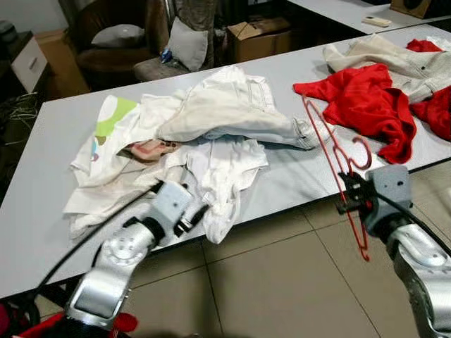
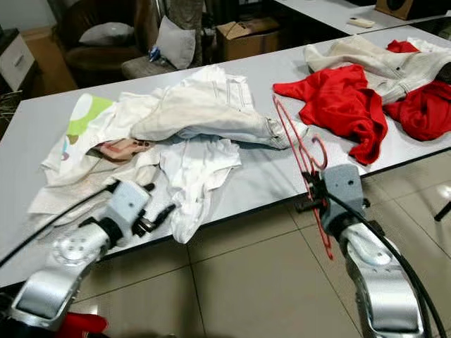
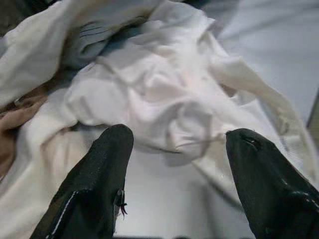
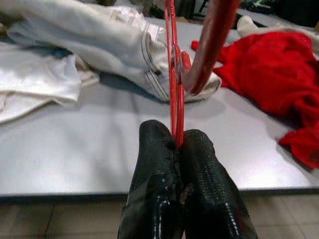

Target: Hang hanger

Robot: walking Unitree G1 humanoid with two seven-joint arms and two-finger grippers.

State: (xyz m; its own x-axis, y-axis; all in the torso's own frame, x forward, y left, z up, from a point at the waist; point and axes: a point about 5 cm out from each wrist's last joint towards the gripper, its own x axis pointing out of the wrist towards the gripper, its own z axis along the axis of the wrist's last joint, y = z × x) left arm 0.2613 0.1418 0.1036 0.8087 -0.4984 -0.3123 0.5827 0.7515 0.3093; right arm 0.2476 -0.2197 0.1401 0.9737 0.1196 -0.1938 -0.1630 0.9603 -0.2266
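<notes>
— Where is the red hanger (image 1: pixel 337 158) now?

— It is in the right gripper (image 4: pixel 178 144). The two black fingers (image 4: pixel 155 164) are pressed together on the thin red wire, and the hanger stands nearly upright at the front edge of the grey worktop (image 1: pixel 42 176). Its hook (image 1: pixel 362 151) curls just above the gripper, and one end of the wire hangs below the worktop edge, over the tiled floor (image 1: pixel 282 282).

— What lies behind the hanger?

— A red garment (image 1: pixel 359 102) is on the worktop, near the hanger's upper part. Beside it, further to the right, there is a beige garment (image 1: pixel 394 60) and more red cloth (image 1: pixel 437 113).

— And the left gripper (image 3: pixel 174 159)?

— It is at the front edge of the worktop, on the left side. Its fingers (image 3: pixel 102 174) are apart and hold nothing. In the left wrist view, crumpled white cloth (image 3: pixel 164 104) lies just ahead of the fingertips.

— What kind of cloth is it?

— It belongs to a pile of pale clothes (image 1: pixel 190 141). A white piece hangs over the worktop edge, cream trousers (image 1: pixel 232 113) lie on top, and one piece has a green patch (image 1: pixel 113 116). I cannot tell if the fingers touch the cloth.

— Is anything behind the worktop?

— Yes, a dark armchair (image 1: pixel 116 42) with a grey cushion and a cardboard box (image 1: pixel 257 35).
</notes>
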